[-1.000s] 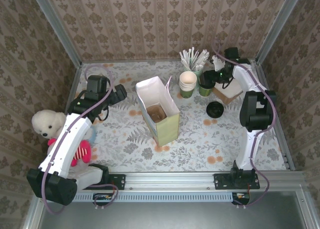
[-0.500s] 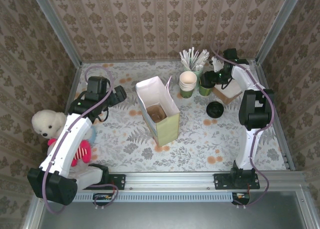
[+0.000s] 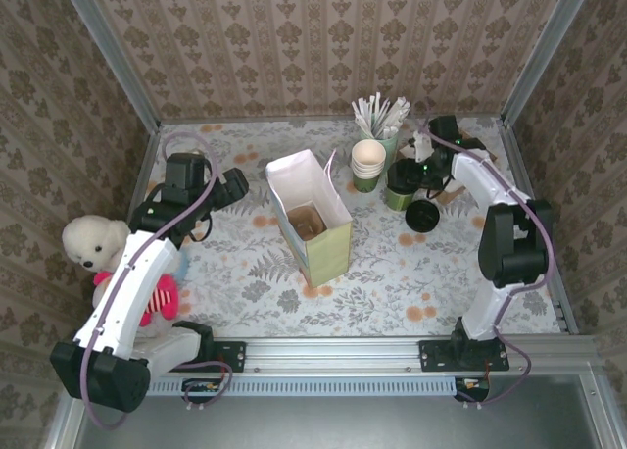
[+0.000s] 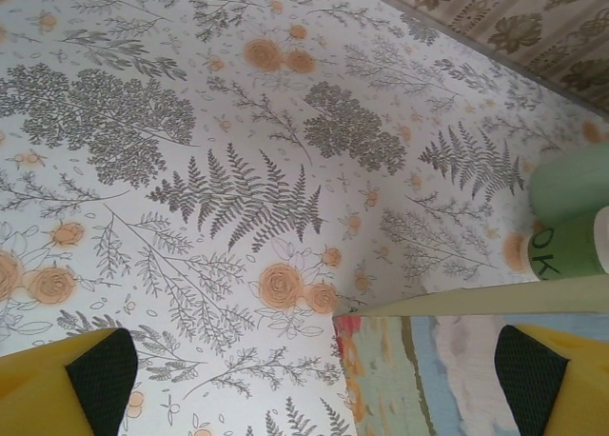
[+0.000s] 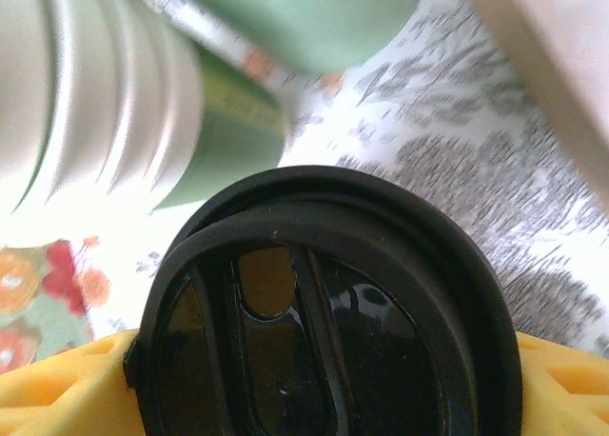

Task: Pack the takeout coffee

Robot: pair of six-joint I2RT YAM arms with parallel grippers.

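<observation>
The takeout coffee [image 3: 400,180], a green cup with a black lid, sits between the fingers of my right gripper [image 3: 411,174] at the back right of the table. In the right wrist view its black lid [image 5: 324,312] spans the gap of the right gripper [image 5: 319,393], touching both yellow fingers [image 5: 67,388], so the grip is shut on it. An open paper bag [image 3: 312,219] stands upright mid-table. My left gripper [image 3: 233,185] hangs open just left of the bag. In the left wrist view the bag's printed side [image 4: 457,369] lies at the lower right, partly behind the right fingertip.
A stack of lidless green cups [image 3: 368,164] stands left of the held cup, with a cup of stirrers [image 3: 380,118] behind it. A loose black lid [image 3: 421,215] lies on the table nearer to me. A white teddy bear [image 3: 93,243] sits at the left edge.
My right gripper has closed on the takeout coffee and carried it a little forward and left from its back-right spot. The left arm has barely moved.
</observation>
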